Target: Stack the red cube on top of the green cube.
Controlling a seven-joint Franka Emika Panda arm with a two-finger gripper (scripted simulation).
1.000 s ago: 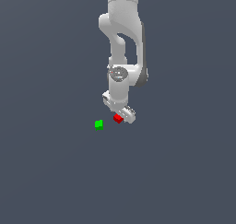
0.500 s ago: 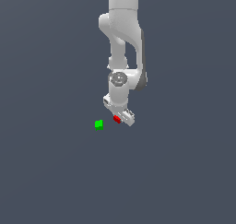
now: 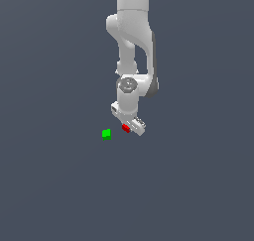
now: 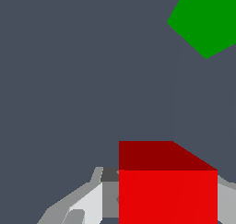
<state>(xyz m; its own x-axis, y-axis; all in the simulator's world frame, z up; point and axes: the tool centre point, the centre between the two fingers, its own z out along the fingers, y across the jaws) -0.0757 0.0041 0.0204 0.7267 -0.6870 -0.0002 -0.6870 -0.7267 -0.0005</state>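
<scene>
The red cube [image 3: 126,128] sits between the fingers of my white gripper [image 3: 128,127], which is shut on it. In the wrist view the red cube [image 4: 168,186] fills the space between the fingers [image 4: 87,204]. The green cube [image 3: 106,134] rests on the grey floor a short way toward the exterior view's left of the gripper, apart from the red cube. The wrist view shows the green cube [image 4: 207,20] at the frame's edge, partly cut off. I cannot tell whether the red cube is off the floor.
The white arm [image 3: 133,41] comes down from above to the gripper. Plain grey floor [image 3: 59,185] lies all around, with no other objects in view.
The wrist has dropped slightly, and the gripper with the red cube has edged a hair toward the green cube. The green cube has not moved.
</scene>
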